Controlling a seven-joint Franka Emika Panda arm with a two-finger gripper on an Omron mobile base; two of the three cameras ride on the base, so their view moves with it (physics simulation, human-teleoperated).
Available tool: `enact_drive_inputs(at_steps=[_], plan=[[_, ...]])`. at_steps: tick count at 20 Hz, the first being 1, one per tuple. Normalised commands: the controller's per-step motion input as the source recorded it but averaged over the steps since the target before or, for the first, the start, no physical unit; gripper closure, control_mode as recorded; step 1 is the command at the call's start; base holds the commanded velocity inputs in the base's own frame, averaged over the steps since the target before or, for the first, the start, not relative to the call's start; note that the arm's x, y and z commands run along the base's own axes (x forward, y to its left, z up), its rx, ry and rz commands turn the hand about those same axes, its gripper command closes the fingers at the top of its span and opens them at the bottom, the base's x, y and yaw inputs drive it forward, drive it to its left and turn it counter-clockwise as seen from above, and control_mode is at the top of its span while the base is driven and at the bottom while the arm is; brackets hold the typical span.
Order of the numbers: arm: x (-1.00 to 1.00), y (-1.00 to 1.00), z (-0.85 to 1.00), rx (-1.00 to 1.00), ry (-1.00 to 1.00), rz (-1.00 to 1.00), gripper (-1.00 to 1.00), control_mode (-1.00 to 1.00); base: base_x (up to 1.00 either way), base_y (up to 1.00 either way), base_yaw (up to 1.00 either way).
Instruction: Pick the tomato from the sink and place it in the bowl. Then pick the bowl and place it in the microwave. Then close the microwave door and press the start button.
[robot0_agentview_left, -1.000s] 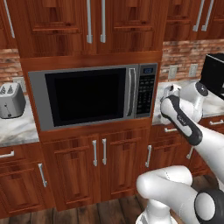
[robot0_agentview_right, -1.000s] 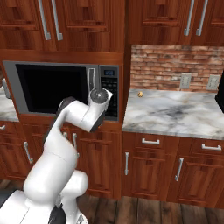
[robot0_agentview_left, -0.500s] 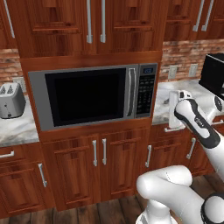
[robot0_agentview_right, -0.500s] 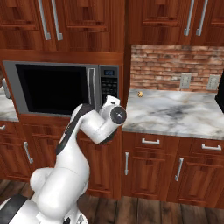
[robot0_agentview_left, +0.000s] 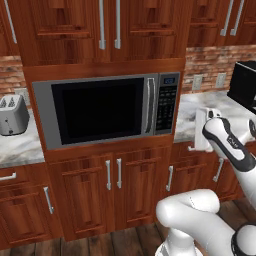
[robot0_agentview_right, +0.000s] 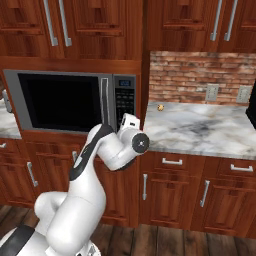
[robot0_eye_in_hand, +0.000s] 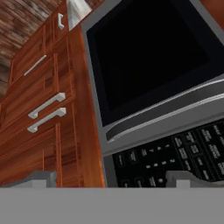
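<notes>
Nearest to us, our tool (robot0_eye_in_hand: 109, 179) has its two light grey tips spread wide apart with nothing between them, one tip low over the wooden cabinet front, the other over the black keypad panel (robot0_eye_in_hand: 175, 153). In the left base view our white arm (robot0_agentview_left: 227, 145) reaches up in front of the table (robot0_agentview_left: 200, 112) right of the microwave.

Beyond the tips stands the microwave (robot0_agentview_left: 107, 110), built into the red-brown cabinets: a silver-grey frame with the keypad panel and a small blue display at its right. The microwave door (robot0_agentview_left: 97, 111) is shut, its large black window dark, its vertical silver handle (robot0_agentview_left: 148, 106) just left of the keypad.

Farther off, a small silver toaster (robot0_agentview_left: 12, 115) sits on the table at the left, and a brick wall (robot0_agentview_right: 197, 75) backs the marble table (robot0_agentview_right: 200, 127) at the right.
</notes>
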Motion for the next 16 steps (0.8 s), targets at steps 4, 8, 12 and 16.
enact_drive_inputs(at_steps=[4, 8, 12, 16], plan=[[0.00, 0.04, -0.26, -0.03, -0.06, 0.00, -1.00, -1.00, 0.00, 0.00, 0.00], [0.00, 0.14, -0.16, -0.05, -0.06, 0.00, -1.00, -1.00, 0.00, 0.00, 0.00], [0.14, 0.17, -0.02, -0.04, -0.01, 0.00, -1.00, -1.00, 0.00, 0.00, 0.00], [0.14, 0.17, 0.00, -0.04, 0.00, 0.00, 1.00, -1.00, 0.00, 0.00, 0.00]])
